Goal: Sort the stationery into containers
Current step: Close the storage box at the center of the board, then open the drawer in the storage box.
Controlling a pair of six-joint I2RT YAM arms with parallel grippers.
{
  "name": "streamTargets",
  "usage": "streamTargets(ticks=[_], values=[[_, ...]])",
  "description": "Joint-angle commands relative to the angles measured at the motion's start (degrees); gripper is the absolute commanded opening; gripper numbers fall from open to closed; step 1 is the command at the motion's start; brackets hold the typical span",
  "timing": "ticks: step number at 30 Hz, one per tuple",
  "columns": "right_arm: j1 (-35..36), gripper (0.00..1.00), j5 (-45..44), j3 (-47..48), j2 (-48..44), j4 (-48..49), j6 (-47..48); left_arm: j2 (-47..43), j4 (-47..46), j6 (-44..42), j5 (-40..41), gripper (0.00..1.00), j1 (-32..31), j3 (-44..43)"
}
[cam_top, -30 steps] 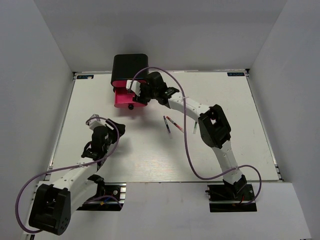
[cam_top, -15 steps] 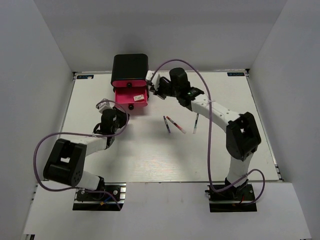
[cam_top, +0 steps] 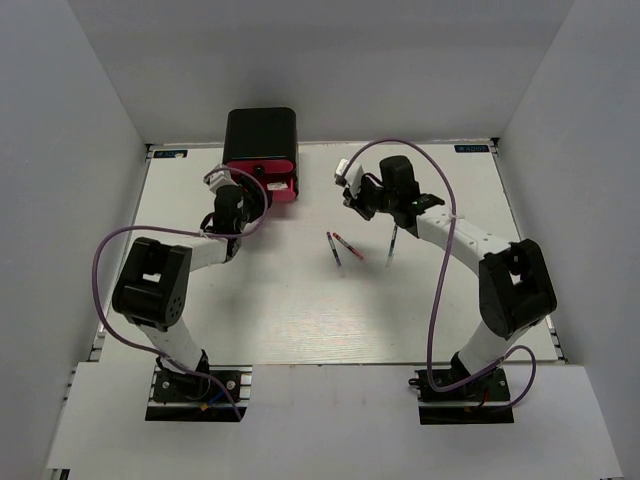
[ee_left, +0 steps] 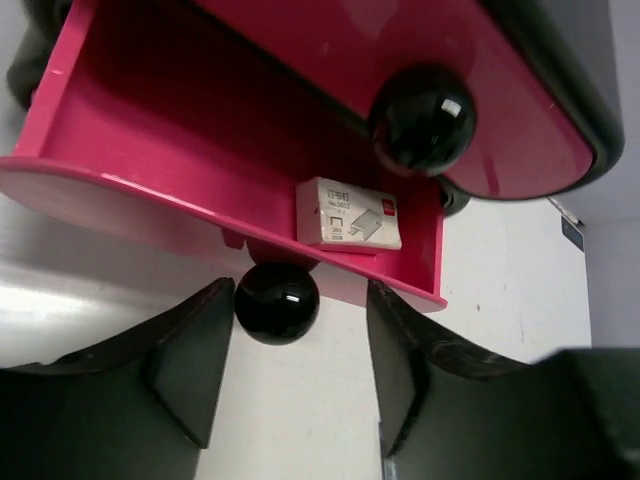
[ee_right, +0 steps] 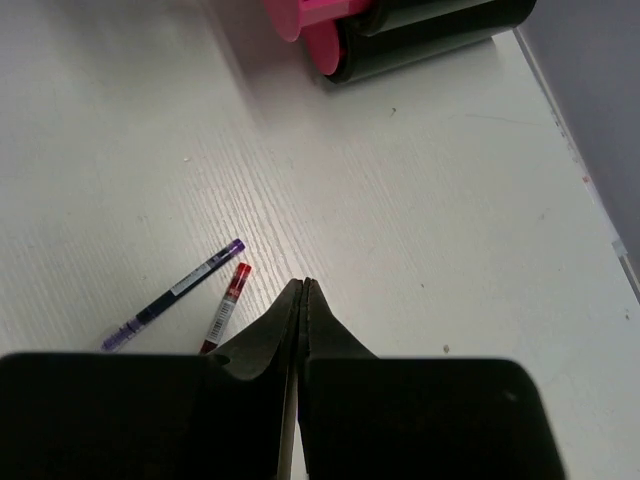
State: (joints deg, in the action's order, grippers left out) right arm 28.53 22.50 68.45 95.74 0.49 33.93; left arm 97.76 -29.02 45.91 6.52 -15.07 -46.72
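Observation:
The container is a black rounded box (cam_top: 260, 132) with pink drawers (cam_top: 275, 183) at the table's back. In the left wrist view the bottom drawer (ee_left: 150, 150) stands partly out, with a white eraser (ee_left: 348, 213) lying in it. My left gripper (ee_left: 295, 370) is open, and that drawer's black knob (ee_left: 277, 302) sits between its fingertips, close to the left one. My right gripper (ee_right: 303, 288) is shut and empty, hovering over the table to the right of a red pen (ee_right: 225, 308) and a dark blue pen (ee_right: 175, 293). From above, the right gripper (cam_top: 352, 200) is right of the box.
A third thin pen (cam_top: 392, 243) lies right of the other two, under the right forearm. An upper drawer's knob (ee_left: 423, 118) juts out above the eraser. White walls enclose the table on three sides.
The left gripper travelled up to the box, and the pulled-out drawer now sits further in. The right gripper left the drawers, swung right and shut.

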Motion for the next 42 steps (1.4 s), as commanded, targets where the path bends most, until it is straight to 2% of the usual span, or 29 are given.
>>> streamTargets(ticks=[1,14,20,25,33,39,42], values=[[-1.2,0.0,1.05,-0.68,-3.72,1.36,-0.97,1.38,-0.43,-0.82,1.29,0.67,0.39,-4.25],[-3.92,0.0,1.58,-2.88,-4.95,0.65,-0.71,7.54,0.71,-0.82,1.83,0.73,0.39,-11.9],[-4.54,0.0,1.76,-3.93,-5.74,-0.05,-0.18,9.9,-4.02,0.23,1.83,0.75,0.39,-12.52],[-4.98,0.0,1.93,-4.81,-6.09,-0.4,0.25,11.4,-14.73,1.37,1.83,0.75,0.39,-9.54],[-5.42,0.0,1.93,-6.13,-6.89,-0.4,0.52,12.9,-19.41,1.99,-2.48,0.73,0.39,-7.69],[-5.68,0.0,2.37,-6.83,-6.89,-0.4,0.43,7.82,-24.76,0.15,-6.35,0.71,0.39,2.75],[-5.86,0.0,2.63,-7.1,-6.54,-0.4,0.43,6.57,-23.99,-1.96,-6.96,0.68,-0.22,5.4]])
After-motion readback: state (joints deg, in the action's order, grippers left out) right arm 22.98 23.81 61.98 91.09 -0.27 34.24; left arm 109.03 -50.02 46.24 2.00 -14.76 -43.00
